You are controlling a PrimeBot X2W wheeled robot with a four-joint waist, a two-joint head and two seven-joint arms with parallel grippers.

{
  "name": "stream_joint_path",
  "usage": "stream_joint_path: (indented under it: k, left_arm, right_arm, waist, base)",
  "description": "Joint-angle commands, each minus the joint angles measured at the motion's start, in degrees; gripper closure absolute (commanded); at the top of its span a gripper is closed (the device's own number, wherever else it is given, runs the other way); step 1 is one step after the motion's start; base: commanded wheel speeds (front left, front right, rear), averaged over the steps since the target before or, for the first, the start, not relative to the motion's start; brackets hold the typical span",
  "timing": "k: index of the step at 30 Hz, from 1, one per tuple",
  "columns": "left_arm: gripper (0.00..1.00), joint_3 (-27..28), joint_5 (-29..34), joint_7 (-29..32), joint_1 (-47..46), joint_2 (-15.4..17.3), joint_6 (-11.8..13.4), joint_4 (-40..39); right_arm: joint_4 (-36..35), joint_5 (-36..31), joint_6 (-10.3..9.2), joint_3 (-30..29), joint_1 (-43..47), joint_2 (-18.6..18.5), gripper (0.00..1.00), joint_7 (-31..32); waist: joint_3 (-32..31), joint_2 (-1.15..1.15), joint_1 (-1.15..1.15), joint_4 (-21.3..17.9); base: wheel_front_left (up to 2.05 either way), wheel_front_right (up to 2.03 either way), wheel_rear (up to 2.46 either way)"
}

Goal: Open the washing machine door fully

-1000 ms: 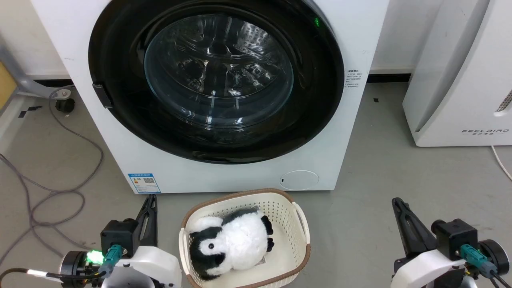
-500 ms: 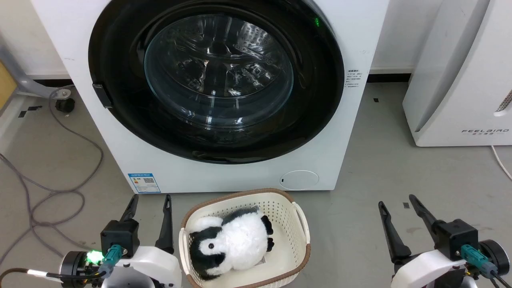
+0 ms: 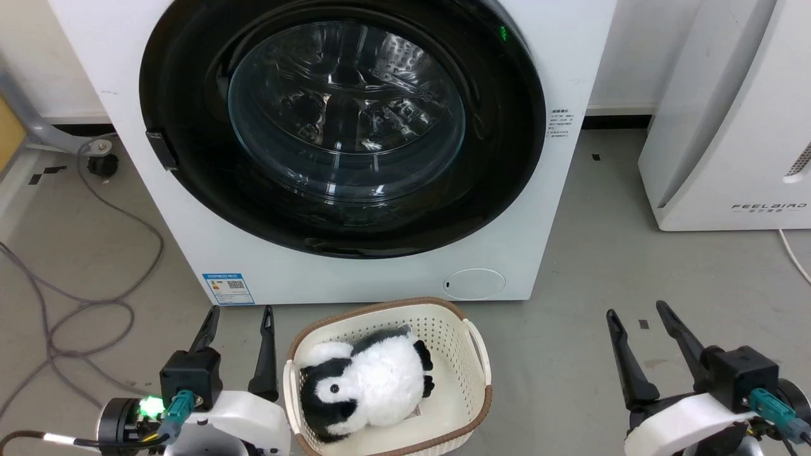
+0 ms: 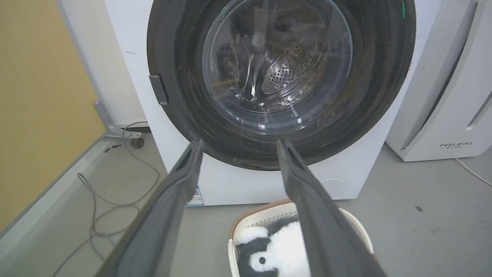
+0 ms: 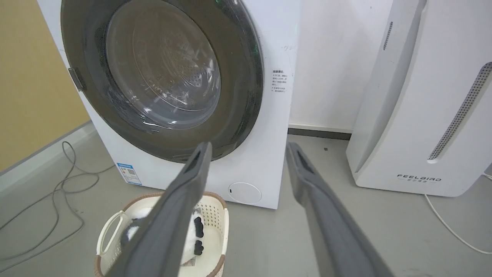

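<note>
Sitting shut and flush in the washing machine point(image 3: 355, 282), the washing machine door point(image 3: 345, 120) has all its swing left to do, with left pincer point(image 3: 241, 310) and right pincer point(image 3: 635, 308) both spread, empty, near the floor point(image 3: 589, 253), well short of it.
</note>
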Motion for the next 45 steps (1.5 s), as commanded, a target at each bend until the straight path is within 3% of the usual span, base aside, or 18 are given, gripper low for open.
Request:
stream_joint_path:
  k: [1,3,4,5,13,34,45]
  left_arm:
    - [0.0,-0.1,-0.5,-0.5,-0.1,0.0,0.5,-0.2]
    - [0.0,-0.2,-0.6,-0.8,-0.1,0.0,0.7,-0.2]
    - [0.0,-0.2,-0.7,-0.9,-0.1,0.0,0.7,-0.2]
    - [0.0,-0.3,-0.7,-1.0,-0.1,0.0,0.8,-0.2]
    - [0.0,-0.7,-1.2,-2.0,0.0,0.0,1.5,-0.2]
    - [0.0,-1.7,-2.3,-4.5,-0.2,0.0,3.1,-0.3]
    - [0.0,-2.4,-2.5,-5.9,-1.7,0.0,3.6,-0.6]
  right_arm:
    - [-0.6,0.9,0.01,-0.1,0.0,0.0,0.0,-0.5]
    - [-0.8,1.5,0.01,-0.1,0.0,0.0,0.0,-0.8]
    - [-1.0,1.9,0.01,-0.1,0.0,0.0,0.67,-0.9]
    - [-1.1,2.4,0.01,-0.1,0.0,0.0,1.0,-1.0]
    - [-1.7,9.2,0.01,-0.2,0.1,0.0,1.0,-2.0]
    - [1.2,48.5,0.02,-0.6,-1.1,0.0,1.0,-2.3]
    - [7.2,61.7,0.02,-6.4,-7.6,0.0,1.0,2.0]
  waist:
    - [0.0,0.0,0.0,0.0]
    - [0.0,0.0,0.0,0.0]
    - [0.0,0.0,0.0,0.1]
    - [0.0,0.0,0.0,0.1]
    - [0.0,0.0,0.0,0.1]
    - [0.6,0.0,0.0,0.7]
    - [2.9,0.0,0.0,1.9]
  base:
    - [0.0,0.0,0.0]
    - [0.0,0.0,0.0]
    - [0.0,0.0,0.0]
    - [0.0,0.0,0.0]
    - [0.0,0.0,0.0]
    - [0.0,0.0,0.0]
    - [0.0,0.0,0.0]
